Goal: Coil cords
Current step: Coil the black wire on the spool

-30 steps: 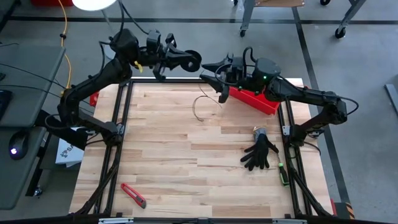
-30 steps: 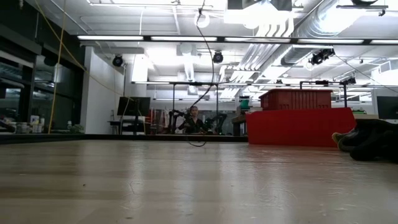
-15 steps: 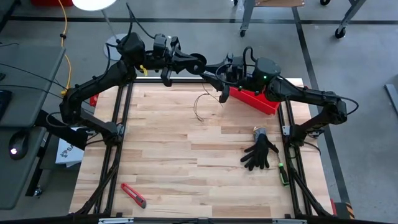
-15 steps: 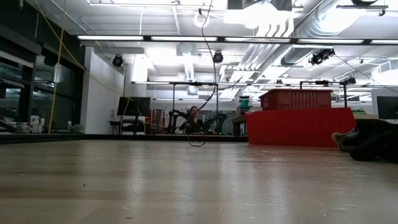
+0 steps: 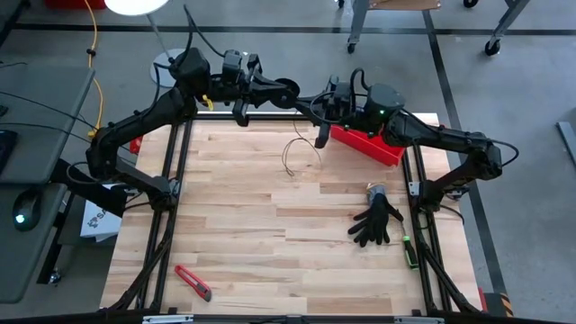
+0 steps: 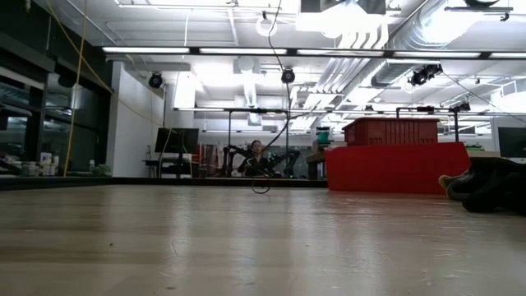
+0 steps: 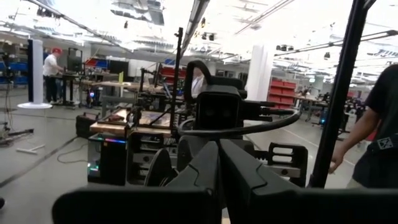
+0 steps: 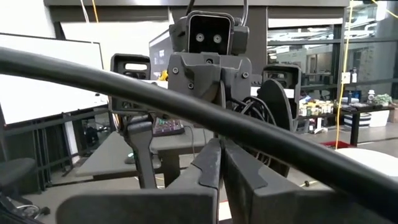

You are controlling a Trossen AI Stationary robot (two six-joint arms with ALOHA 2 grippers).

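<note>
thin cord (image 5: 290, 155) too fine to trace upward, black glove (image 6: 486, 186) cut off by the low view's edge

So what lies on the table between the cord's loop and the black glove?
Nothing: in the high view only bare wood separates the cord from the glove.

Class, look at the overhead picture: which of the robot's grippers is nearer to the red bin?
Right. The right gripper hangs just beside the red bin, at its far-left end. The left gripper is farther off, beyond the table's back edge.
</note>
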